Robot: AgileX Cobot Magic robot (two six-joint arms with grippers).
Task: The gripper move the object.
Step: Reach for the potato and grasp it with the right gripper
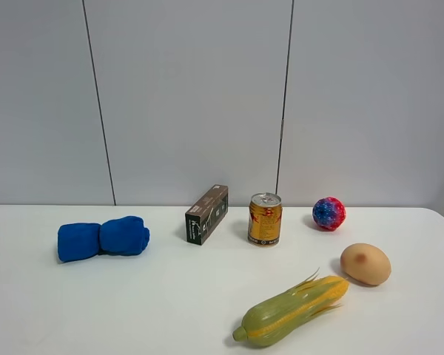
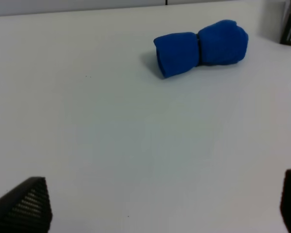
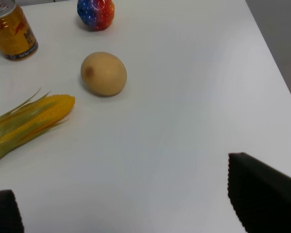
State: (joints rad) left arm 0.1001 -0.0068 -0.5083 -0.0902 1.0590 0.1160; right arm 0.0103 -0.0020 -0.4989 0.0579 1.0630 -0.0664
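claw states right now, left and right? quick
Left claw: open, holding nothing.
Right claw: open, holding nothing.

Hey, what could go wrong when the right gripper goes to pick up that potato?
The potato is smooth and rounded, so it may slip or roll out from the right gripper as it closes. The corn tip lies close beside it; a wide-open finger might knock it.
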